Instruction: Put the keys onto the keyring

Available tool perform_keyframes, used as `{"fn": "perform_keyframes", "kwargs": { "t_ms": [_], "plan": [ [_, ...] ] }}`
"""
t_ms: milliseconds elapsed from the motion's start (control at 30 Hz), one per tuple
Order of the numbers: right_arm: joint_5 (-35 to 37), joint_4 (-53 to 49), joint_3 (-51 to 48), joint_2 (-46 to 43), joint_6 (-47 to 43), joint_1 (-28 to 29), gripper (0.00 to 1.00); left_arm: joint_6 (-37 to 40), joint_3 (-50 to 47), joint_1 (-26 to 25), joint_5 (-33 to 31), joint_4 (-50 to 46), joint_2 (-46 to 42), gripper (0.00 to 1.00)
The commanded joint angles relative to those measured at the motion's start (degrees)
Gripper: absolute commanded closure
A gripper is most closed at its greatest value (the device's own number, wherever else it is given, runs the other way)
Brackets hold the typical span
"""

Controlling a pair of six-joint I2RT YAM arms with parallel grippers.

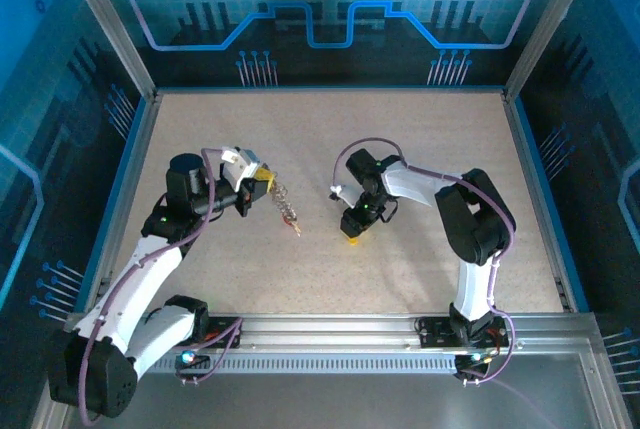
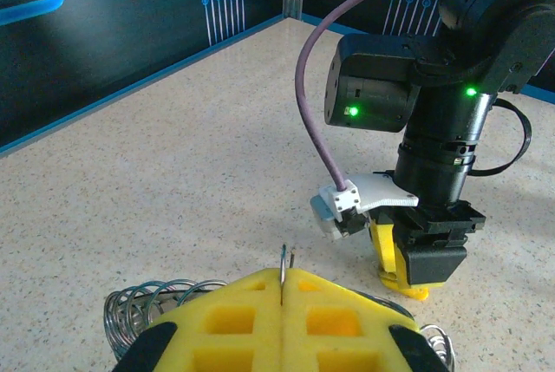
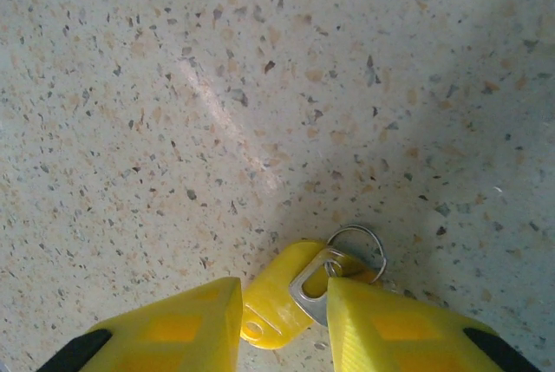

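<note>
Noted flat silvery key [image 3: 312,290] with smooth yellow oblong tag [image 3: 270,303] and small wire loop [image 3: 362,238], lying on speckled matte counter [image 3: 173,86] between parted yellow fingers of right tool [image 3: 282,290]. Noted thin metal keyring [image 2: 284,264], pinched edge-on in closed left tool [image 1: 262,181], left of the key.

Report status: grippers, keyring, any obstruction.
Left gripper shut on keyring, edge-on. Right gripper open, straddling yellow-tagged key on table. Nothing blocking between arms.
</note>
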Motion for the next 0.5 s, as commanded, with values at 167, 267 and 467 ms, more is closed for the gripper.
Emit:
{"fn": "perform_keyframes", "kwargs": {
  "t_ms": [167, 267, 467],
  "plan": [
    [-1.1, 1.1, 0.0, -5.5, 5.8, -2.4, 0.64, 0.7, 2.3, -0.3, 0.1, 0.7, -1.4, 1.00],
    [-1.6, 1.9, -0.6, -6.6, 7.7, -3.0, 0.63, 0.8, 2.3, -0.3, 0.1, 0.6, -1.4, 1.00],
    [-2.1, 2.4, -0.7, -4.1, 8.7, -3.0, 0.64, 0.6, 2.2, -0.3, 0.3, 0.8, -1.1, 1.00]
  ]
}}
